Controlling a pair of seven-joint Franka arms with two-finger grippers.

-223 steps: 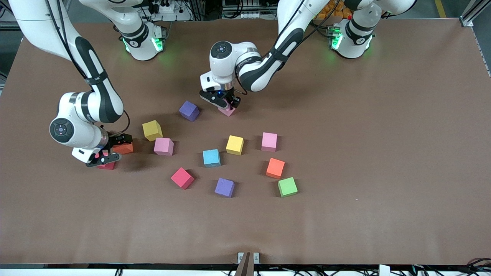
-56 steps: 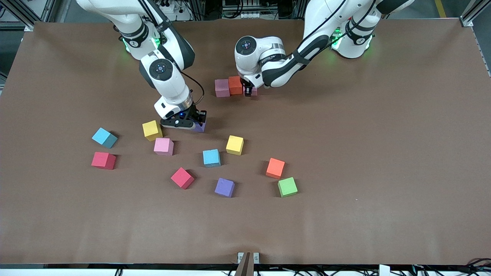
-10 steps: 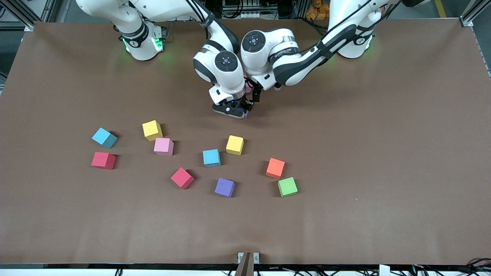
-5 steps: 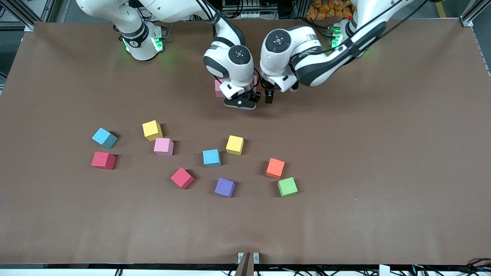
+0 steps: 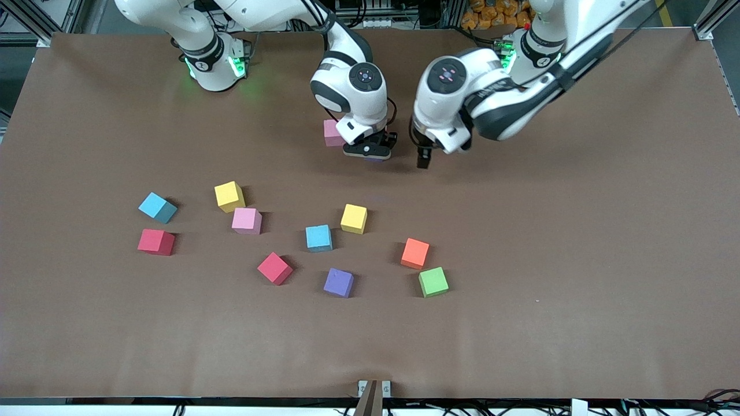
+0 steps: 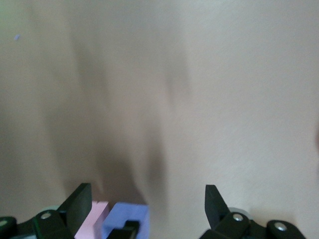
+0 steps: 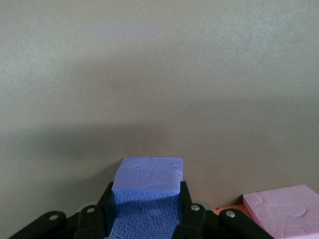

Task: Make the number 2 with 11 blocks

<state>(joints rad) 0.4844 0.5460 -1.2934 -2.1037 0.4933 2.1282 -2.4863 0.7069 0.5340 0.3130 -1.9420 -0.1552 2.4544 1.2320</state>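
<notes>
My right gripper (image 5: 369,153) is shut on a purple block (image 7: 147,191) and holds it low by a short row of blocks. Of that row, a pink block (image 5: 331,133) shows in the front view; the arm's hand hides the others. The right wrist view shows the same pink block (image 7: 282,209) and a sliver of an orange block (image 7: 228,210) beside the purple one. My left gripper (image 5: 422,158) is open and empty over bare table toward the left arm's end. Its wrist view shows the purple block (image 6: 127,219) and a pink block (image 6: 92,219).
Loose blocks lie nearer the front camera: light blue (image 5: 157,207), red (image 5: 155,241), yellow (image 5: 229,196), pink (image 5: 247,221), light blue (image 5: 318,238), yellow (image 5: 354,218), red (image 5: 274,268), purple (image 5: 338,282), orange (image 5: 415,253), green (image 5: 433,281).
My left gripper has drawn away from the row toward the left arm's end. My right gripper has brought the purple block in beside the row. The loose blocks have not moved.
</notes>
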